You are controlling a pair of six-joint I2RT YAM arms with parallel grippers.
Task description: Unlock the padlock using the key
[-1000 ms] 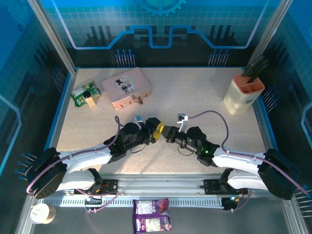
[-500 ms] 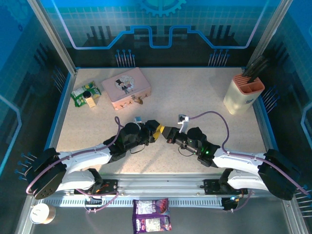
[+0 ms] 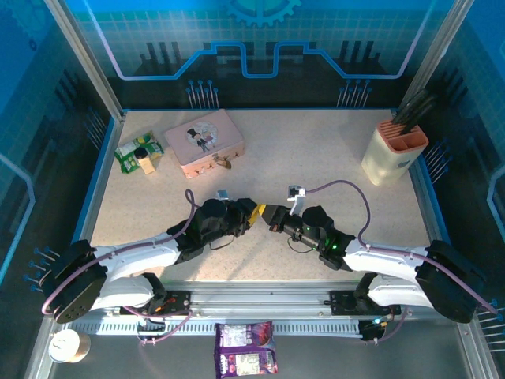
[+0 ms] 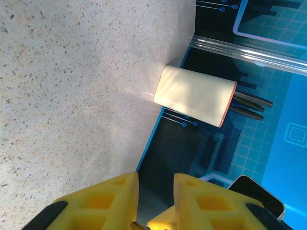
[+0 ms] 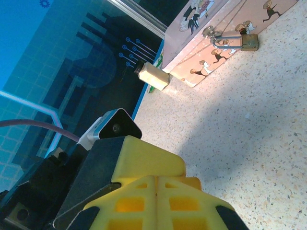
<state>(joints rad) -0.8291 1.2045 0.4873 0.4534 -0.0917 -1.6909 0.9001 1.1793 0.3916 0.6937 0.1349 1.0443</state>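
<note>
Padlock hangs on the front clasp of the pink tin, toward the bench's far-left corner. Left gripper and right gripper sit tip to tip mid-bench, nearer the front edge. Right: fingers pressed together. Left: narrow gap between its yellow fingers (clamped on anything? cannot tell).

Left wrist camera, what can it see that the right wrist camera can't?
Left wrist, not right wrist: the cream knife holder with dark handles. Right wrist, not left wrist: the pink tin, the padlock at its front, a small cream bottle. Both: the speckled table, the blue wall, and yellow fingers: left gripper slightly apart, right gripper shut.
</note>
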